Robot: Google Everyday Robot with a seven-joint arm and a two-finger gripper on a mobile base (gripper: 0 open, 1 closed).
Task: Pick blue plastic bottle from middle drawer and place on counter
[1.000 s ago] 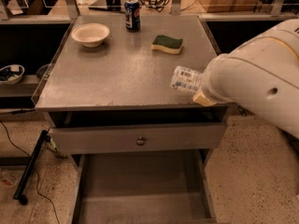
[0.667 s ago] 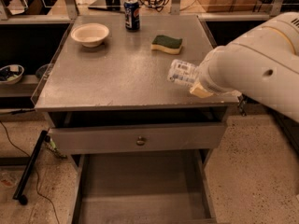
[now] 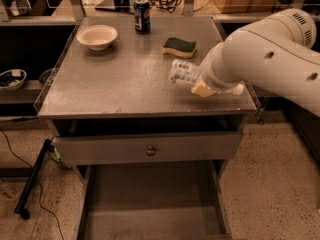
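The blue plastic bottle (image 3: 181,73), clear with a pale label, lies tilted on its side just over the right part of the grey counter (image 3: 120,84). My gripper (image 3: 198,82) is at the end of the big white arm and is shut on the bottle's middle. The arm's wrist hides most of the gripper and the bottle's middle. The middle drawer (image 3: 150,206) stands pulled out below, its bare bottom showing with nothing in it.
On the counter stand a white bowl (image 3: 97,36) at back left, a Pepsi can (image 3: 142,15) at the back, and a green-yellow sponge (image 3: 179,47) just behind the bottle. A shut drawer front with a round knob (image 3: 150,150) sits under the counter. Cables lie on the floor at left.
My arm has moved left and a little further back over the counter, carrying the bottle with it.
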